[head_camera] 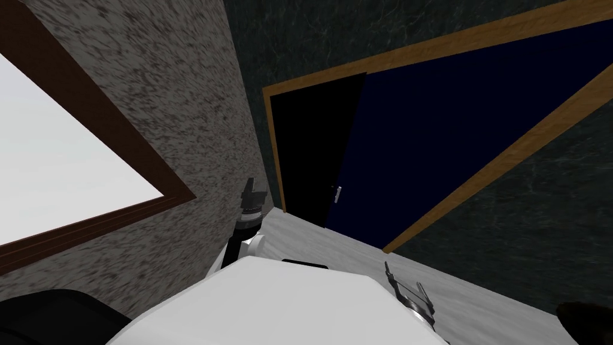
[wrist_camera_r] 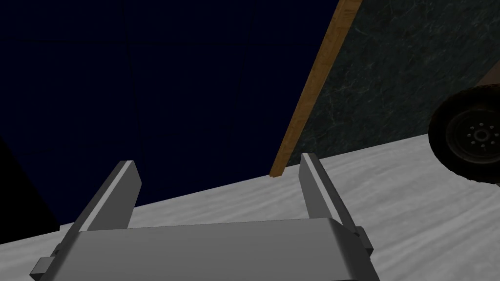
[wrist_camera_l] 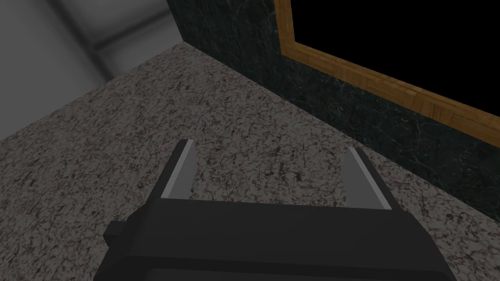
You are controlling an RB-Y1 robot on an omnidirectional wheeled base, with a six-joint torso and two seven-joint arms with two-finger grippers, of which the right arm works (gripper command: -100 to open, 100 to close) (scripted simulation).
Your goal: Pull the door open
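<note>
The right gripper point(wrist_camera_r: 219, 168) hangs low, aimed at the foot of the dark blue door point(head_camera: 431, 150), fingers released and grasping nothing. The left gripper point(wrist_camera_l: 273, 156), also released, faces the speckled wall point(head_camera: 179, 120) beyond the door's handle side. The head view shows the handle point(head_camera: 337, 193) at the door's free edge, bordering a black area point(head_camera: 305, 156). The right wrist view shows a wheel point(wrist_camera_r: 468, 134) on the pale floor point(wrist_camera_r: 390, 205) past the door's wooden frame point(wrist_camera_r: 312, 88).

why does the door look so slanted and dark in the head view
Head view: the slant is the camera's roll and wide lens, shared by the door frame and window; the navy door nearly merges with the black area beside it. Right wrist view: door equally dark, floor pale. Left wrist view: speckled wall dimly lit.
</note>
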